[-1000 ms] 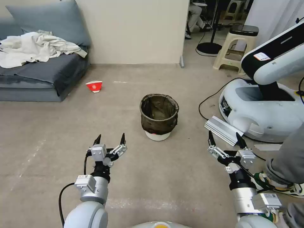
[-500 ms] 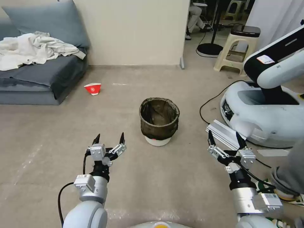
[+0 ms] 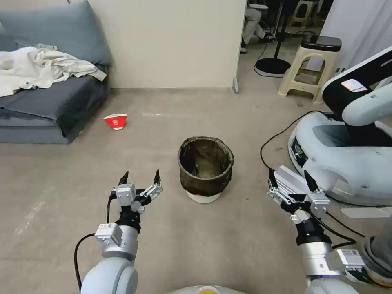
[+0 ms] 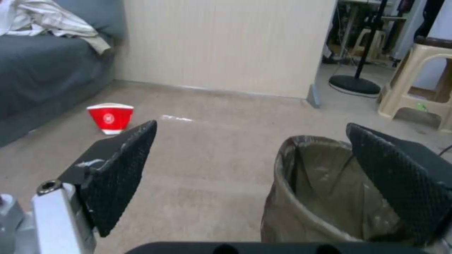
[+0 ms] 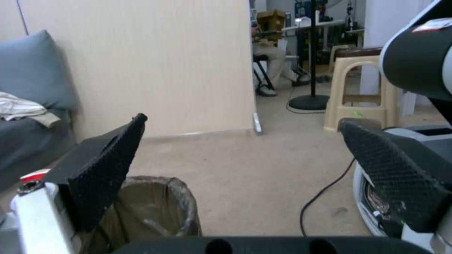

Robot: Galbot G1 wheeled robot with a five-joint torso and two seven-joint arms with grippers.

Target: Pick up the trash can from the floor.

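Nearest, left end effector [image 3: 139,178] and right end effector [image 3: 291,179] held low above the floor [image 3: 228,228], fingers of each spread wide, gripping nothing. Between and just beyond them, the trash can [image 3: 205,168] upright on the floor, dark bag folded over its rim, closer to the left end effector. Farther off, left of the trash can, a red-and-white paper cup [image 3: 115,121] beside a grey sofa [image 3: 49,102].

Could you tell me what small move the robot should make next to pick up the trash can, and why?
Probably bring the open left gripper forward toward the trash can: it stands upright on the floor, untouched, nearer to it than the open right gripper.
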